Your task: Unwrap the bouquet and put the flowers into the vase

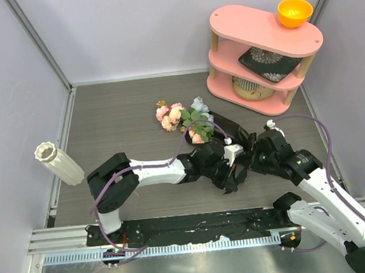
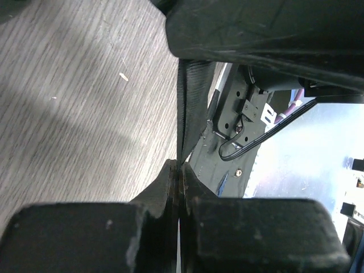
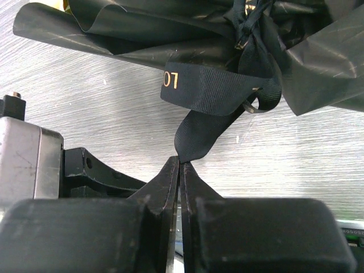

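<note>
My left gripper (image 2: 180, 170) is pinched tight on a strip of the black ribbon (image 3: 210, 91), and my right gripper (image 3: 180, 165) is clamped on one loose flat length of ribbon. The bouquet (image 1: 184, 118) lies mid-table, blooms pointing to eleven o'clock. The vase (image 1: 60, 163) is at nine o'clock, well apart.

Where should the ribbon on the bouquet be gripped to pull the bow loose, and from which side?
Grip the loose flat length of ribbon trailing from the knot, not the knot itself. Come from the side away from the black paper, with fingers across its flat faces, because the band is thin and wide and sticks out clear there. The right gripper is shut on it that way.
</note>
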Robot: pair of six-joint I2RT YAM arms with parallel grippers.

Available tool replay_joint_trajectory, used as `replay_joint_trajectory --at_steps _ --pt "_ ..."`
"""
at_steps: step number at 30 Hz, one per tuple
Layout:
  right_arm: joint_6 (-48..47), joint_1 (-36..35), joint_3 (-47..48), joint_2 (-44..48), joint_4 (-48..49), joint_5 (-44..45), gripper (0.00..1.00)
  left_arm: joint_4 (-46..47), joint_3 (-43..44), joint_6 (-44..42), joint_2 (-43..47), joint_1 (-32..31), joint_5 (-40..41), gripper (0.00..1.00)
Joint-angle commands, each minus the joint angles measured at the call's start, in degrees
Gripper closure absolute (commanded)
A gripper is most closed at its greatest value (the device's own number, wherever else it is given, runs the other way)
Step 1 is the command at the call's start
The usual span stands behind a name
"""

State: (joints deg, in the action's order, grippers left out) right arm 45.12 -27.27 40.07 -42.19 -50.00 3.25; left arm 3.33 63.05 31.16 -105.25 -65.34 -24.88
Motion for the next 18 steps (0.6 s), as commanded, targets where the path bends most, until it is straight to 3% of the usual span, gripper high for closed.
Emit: replay_joint_trajectory --at_steps 1,6,8,9,10,11,13,16,18 --pt "-2.14 -0.07 4.04 0.89 0.25 -0.34 0.91 3.00 -1.43 0.83 3.30 -0.14 1.42 1.00" --pt "-1.62 -0.16 3.17 3.16 1.48 -1.92 0.86 3.78 -2.14 2.24 3.04 -0.14 0.89 1.00" --pt "-1.09 -0.16 1.68 4.13 3.06 -4.46 0.98 5.45 -2.75 3.11 3.56 -0.05 0.80 1.00" --pt "-0.66 -0.16 1.33 4.40 3.33 -4.91 0.97 5.89 -2.84 3.12 3.56 -0.14 0.72 1.00" --pt "-0.13 -0.16 0.97 4.84 3.76 -5.79 0.91 5.90 -2.75 3.12 3.65 -0.05 0.80 1.00" --pt "0.05 -0.16 0.80 4.93 4.03 -6.06 0.78 5.90 -2.84 3.21 3.82 -0.14 0.98 1.00" --pt "-0.21 -0.16 0.27 4.67 4.12 -6.06 0.75 6.24 -2.84 3.21 4.09 -0.05 1.07 1.00" --pt "-0.74 -0.07 -1.31 3.18 3.94 -5.53 0.90 7.48 -2.93 3.74 4.09 -0.14 0.89 1.00" --pt "0.05 -0.07 -2.28 2.03 3.68 -4.83 0.91 6.95 -2.75 3.74 3.91 -0.14 0.98 1.00"
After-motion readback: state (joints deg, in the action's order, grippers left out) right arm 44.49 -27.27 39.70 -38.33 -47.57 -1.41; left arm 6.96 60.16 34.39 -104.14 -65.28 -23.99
